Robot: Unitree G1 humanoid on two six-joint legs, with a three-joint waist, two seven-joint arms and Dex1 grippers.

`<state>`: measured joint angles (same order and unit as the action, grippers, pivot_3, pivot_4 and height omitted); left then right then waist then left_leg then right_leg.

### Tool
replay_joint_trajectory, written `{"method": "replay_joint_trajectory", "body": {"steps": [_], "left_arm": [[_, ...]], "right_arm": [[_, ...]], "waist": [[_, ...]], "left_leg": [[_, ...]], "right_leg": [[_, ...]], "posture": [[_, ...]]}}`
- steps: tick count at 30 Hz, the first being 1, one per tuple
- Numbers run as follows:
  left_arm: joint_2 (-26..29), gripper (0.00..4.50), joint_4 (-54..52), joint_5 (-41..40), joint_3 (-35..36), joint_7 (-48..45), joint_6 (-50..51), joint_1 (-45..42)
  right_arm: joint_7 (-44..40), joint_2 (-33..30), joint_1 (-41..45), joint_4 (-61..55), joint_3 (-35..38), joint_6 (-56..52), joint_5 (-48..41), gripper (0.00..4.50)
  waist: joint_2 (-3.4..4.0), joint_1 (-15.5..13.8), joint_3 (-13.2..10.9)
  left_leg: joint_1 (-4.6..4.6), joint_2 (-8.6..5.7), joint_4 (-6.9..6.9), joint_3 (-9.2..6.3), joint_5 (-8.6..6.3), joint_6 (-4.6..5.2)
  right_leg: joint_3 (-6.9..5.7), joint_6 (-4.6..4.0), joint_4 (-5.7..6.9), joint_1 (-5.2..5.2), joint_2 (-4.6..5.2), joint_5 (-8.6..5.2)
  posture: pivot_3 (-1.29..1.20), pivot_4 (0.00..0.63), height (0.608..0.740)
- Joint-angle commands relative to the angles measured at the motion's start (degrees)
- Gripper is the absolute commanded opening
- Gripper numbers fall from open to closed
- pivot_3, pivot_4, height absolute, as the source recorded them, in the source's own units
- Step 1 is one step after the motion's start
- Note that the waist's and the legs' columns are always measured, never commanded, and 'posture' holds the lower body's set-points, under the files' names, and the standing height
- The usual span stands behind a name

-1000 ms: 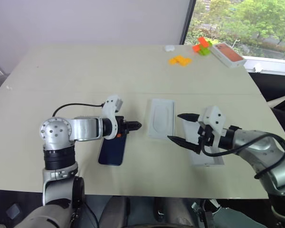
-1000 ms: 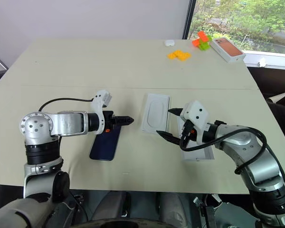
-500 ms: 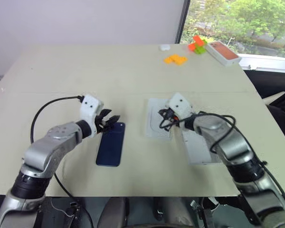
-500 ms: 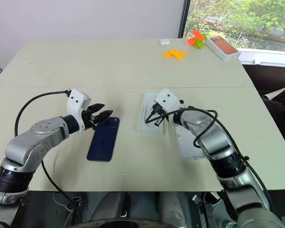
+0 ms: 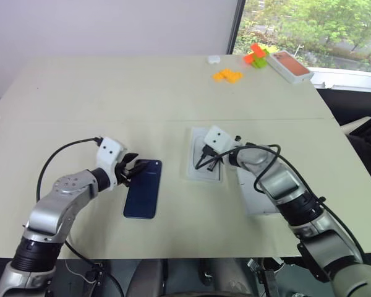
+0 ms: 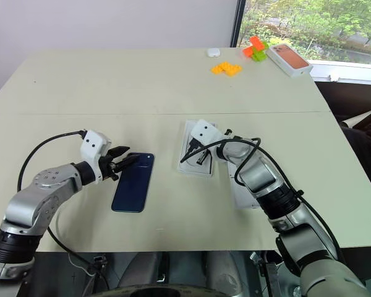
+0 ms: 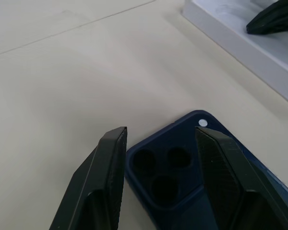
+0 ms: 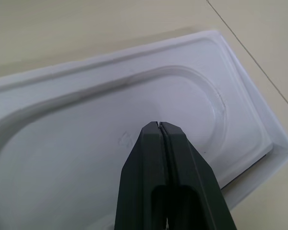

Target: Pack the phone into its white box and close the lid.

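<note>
The dark navy phone [image 5: 143, 189] lies flat on the table, back up, with its camera cluster [image 7: 165, 170] at the far end. My left gripper [image 7: 161, 139] is open, and its two fingers stand either side of that camera corner, low over the table. My right gripper [image 8: 159, 125] is shut, its tip over the oval recess of a thin white insert [image 5: 205, 162], which has a white rim around it. A second white cardboard piece [image 5: 258, 199] lies partly under my right forearm. I cannot tell which of these is the white box or the lid.
At the far right edge, by the window, lies a box printed with an orange-pink phone [image 5: 289, 66]. Beside it are orange and green blocks [image 5: 253, 57], yellow-orange blocks [image 5: 227, 77] and a small white object [image 5: 214, 59]. Bare tabletop [image 5: 111, 99] lies between them and my arms.
My right gripper has shut and moved forward and left, from the near white piece onto the insert. My left gripper has rolled and drawn left to the phone's camera corner. The camera has shifted.
</note>
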<state>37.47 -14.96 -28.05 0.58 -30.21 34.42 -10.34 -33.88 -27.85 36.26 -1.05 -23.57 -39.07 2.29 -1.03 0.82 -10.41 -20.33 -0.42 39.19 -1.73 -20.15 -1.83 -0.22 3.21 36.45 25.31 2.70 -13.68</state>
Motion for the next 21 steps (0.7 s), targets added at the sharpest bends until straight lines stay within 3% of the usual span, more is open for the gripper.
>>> {"method": "replay_joint_trajectory", "body": {"steps": [1, 9, 21], "left_arm": [[-0.5, 2.38, -2.04, -0.06, 2.14, -0.34, 0.24, 0.17], [-1.01, 2.38, -2.47, 0.35, 2.27, -0.74, 0.59, -0.15], [-2.26, 2.38, -3.52, 0.11, 2.79, -0.66, 2.03, -0.66]], "right_arm": [[-1.66, -0.54, -1.49, -1.51, -0.54, -0.35, 0.99, 0.06], [-2.49, 3.17, -0.19, -9.3, 2.79, -2.03, -1.79, 0.06], [-0.83, 3.69, -1.87, -4.09, 0.86, -2.62, 1.46, 0.06]], "waist": [[0.0, -0.02, 0.0], [0.01, 0.09, -0.01], [0.0, -0.03, 0.0]], "left_leg": [[0.0, 0.0, 0.0, 0.0, 0.0, 0.0], [-0.05, 0.02, 0.0, -0.01, 0.0, -0.01], [0.01, 0.0, 0.03, 0.0, 0.03, -0.04]], "right_leg": [[0.0, 0.0, 0.01, 0.0, 0.0, 0.0], [0.0, 0.0, 0.04, 0.07, -0.01, 0.0], [0.0, -0.05, 0.1, 0.03, 0.0, 0.03]], "posture": [[0.0, 0.15, 0.74], [0.0, 0.15, 0.74], [0.0, 0.15, 0.74]]}}
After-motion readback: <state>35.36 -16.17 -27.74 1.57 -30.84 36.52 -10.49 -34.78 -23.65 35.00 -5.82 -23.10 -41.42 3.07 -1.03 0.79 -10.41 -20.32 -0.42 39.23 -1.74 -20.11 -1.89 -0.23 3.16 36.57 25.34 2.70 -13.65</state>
